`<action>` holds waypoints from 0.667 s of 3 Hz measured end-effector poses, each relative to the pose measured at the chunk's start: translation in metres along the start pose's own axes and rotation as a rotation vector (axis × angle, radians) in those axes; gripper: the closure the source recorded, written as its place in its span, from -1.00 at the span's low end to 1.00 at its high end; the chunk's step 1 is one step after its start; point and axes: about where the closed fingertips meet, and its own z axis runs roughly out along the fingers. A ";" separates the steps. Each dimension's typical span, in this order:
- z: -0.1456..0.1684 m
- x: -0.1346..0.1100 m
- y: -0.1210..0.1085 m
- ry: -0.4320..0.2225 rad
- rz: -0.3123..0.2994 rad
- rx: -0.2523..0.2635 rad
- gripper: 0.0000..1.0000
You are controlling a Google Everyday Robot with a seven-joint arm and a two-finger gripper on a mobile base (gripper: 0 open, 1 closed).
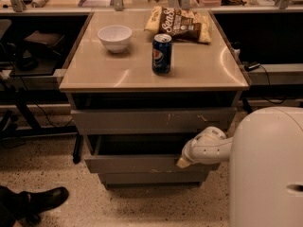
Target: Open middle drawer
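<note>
The claw [183,161] rests on the top edge of the middle drawer [137,164], toward its 3 o'clock end; I cannot tell its spread. The drawer stands partly out below the desk [199,72]. The pull looks underway, and the next move calls for a straight draw toward 6 o'clock.

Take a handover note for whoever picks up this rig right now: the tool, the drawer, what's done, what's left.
Tool: at the right end of the middle drawer's front edge, with the arm reaching in from the robot's body on the right. Its grip cannot be made out.
Middle drawer: part way out, its face forward of the top drawer and the bottom drawer, with dark interior showing behind the face.
Done: the drawer is partly open.
Left: probably pull it out further, then back the tool away.
White bowl, Pepsi can and chip bag sit on the cabinet top, away from the tool.
</note>
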 end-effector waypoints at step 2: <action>-0.010 0.024 0.015 0.009 0.003 -0.012 1.00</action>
